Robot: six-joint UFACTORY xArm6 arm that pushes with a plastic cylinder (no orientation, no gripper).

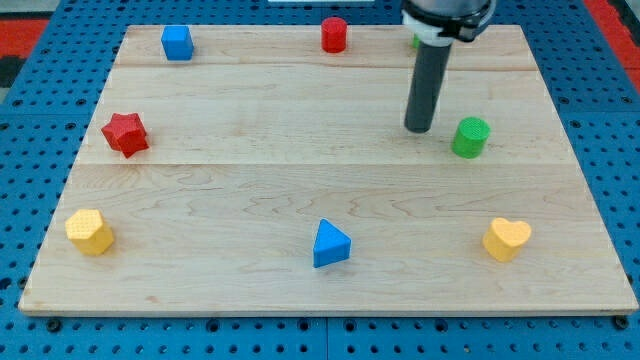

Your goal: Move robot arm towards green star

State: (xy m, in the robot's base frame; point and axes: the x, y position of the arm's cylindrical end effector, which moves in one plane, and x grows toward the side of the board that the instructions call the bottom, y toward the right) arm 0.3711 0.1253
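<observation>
My tip [419,130], a bare rod with no fingers to open or close, rests just left of the green cylinder [470,137], while the green star [415,42] peeks out behind the rod toward the tabletop's [300,190] top edge.

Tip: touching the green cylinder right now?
No. My tip sits just to the view's left of the green cylinder, with bare board showing between them.
</observation>
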